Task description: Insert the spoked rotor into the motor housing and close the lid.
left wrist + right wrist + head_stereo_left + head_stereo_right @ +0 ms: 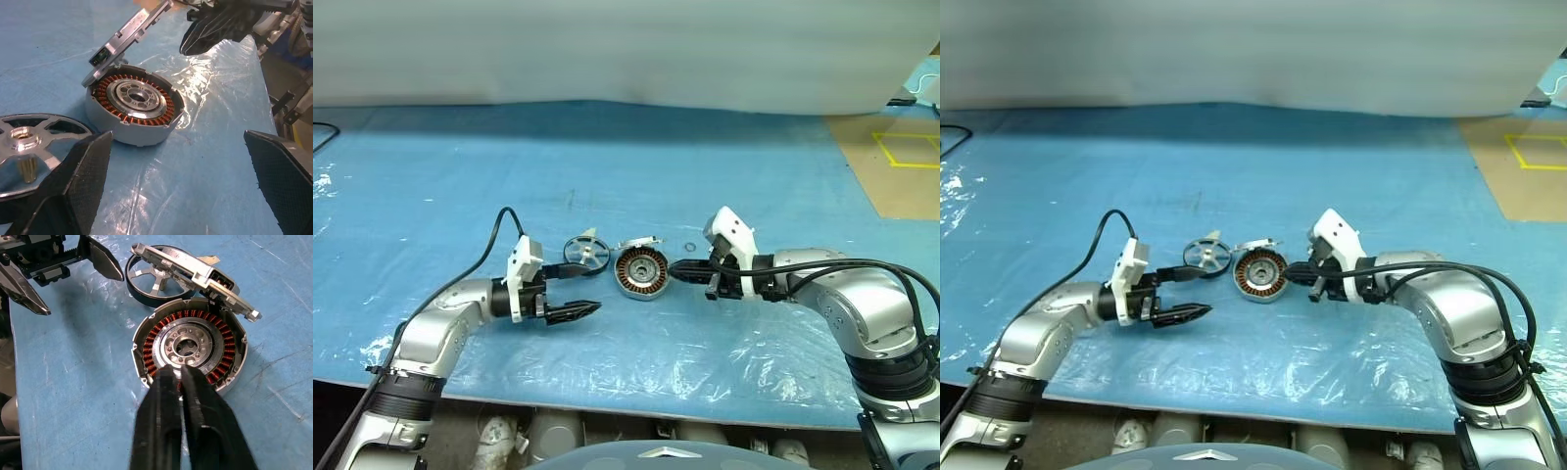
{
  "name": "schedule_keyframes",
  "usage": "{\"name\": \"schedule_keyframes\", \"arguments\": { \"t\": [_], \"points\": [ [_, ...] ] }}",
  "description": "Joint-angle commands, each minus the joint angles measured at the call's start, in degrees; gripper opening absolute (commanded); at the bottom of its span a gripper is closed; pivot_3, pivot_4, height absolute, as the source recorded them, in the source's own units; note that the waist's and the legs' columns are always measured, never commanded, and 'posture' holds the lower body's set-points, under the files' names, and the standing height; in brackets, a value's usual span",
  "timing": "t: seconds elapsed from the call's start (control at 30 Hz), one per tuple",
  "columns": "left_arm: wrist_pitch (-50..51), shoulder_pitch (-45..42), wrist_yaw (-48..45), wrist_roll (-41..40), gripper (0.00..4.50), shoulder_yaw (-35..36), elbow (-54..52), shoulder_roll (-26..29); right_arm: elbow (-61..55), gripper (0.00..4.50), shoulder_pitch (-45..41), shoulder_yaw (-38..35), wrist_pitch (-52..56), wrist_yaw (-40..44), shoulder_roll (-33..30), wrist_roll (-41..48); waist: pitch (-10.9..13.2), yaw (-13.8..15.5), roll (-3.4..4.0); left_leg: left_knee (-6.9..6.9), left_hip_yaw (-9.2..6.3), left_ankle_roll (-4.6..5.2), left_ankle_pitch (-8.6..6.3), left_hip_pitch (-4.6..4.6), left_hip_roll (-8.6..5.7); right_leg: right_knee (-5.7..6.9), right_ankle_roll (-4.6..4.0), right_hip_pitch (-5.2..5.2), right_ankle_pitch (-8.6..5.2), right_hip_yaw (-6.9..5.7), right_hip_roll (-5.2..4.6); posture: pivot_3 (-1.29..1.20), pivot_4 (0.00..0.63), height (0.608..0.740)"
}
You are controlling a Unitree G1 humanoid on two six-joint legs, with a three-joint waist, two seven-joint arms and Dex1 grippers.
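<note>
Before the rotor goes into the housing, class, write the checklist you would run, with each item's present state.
1. Motor housing cavity free, windings exposed: ok.
2. Lid raised off the housing, propped at its far edge: ok.
3. Spoked rotor on the table beside the housing, not yet inserted: ok.
4. Left hand open, close to the rotor: ok.
5. Right hand shut, empty, tips over the housing rim: not ok, in the way.
6. Rotor shaft side facing the correct way: cannot tell.

No readable text, label, brand, number or sign on any object or surface; none legible
</note>
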Motion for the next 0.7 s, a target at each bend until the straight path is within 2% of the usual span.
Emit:
{"name": "schedule_keyframes", "arguments": {
  "t": [0.03,0.23,0.53,0.7],
  "points": [
    [-4.11,-2.43,1.14,1.25,4.5,-2.06,-1.23,-3.57,0.62,0.02,-1.23,1.08,-2.11,-0.88,-0.13,0.43,0.0,0.07,0.0,0.0,0.0,0.0,0.0,-0.01,0.0,0.0,0.0,0.0,0.0,-0.01,0.0,0.0,0.15,0.74],
    [-7.12,-7.89,3.67,3.07,4.5,-3.74,2.29,-9.67,3.59,0.02,-3.01,5.06,-3.43,-3.05,1.96,-0.24,0.0,-0.08,0.0,0.0,0.0,0.0,0.01,-0.02,-0.03,0.01,0.0,0.0,0.0,-0.02,0.05,0.0,0.15,0.74],
    [-7.57,-10.86,1.88,3.87,4.5,-5.14,4.64,-10.44,13.5,0.02,-4.24,15.48,-9.41,-6.45,5.09,-7.51,-0.01,-0.49,-0.01,0.01,-0.01,-0.01,0.01,-0.03,-0.05,0.0,0.01,0.0,0.01,-0.03,0.08,0.0,0.15,0.74],
    [-6.54,-11.85,2.28,3.05,4.5,-4.8,4.34,-11.0,16.27,0.02,-3.42,18.62,-12.39,-6.44,4.05,-10.64,-0.05,-0.55,0.0,0.07,-0.01,0.0,0.0,0.25,-0.04,0.05,0.0,0.28,0.01,-0.02,0.02,0.0,0.15,0.74]
  ]
}}
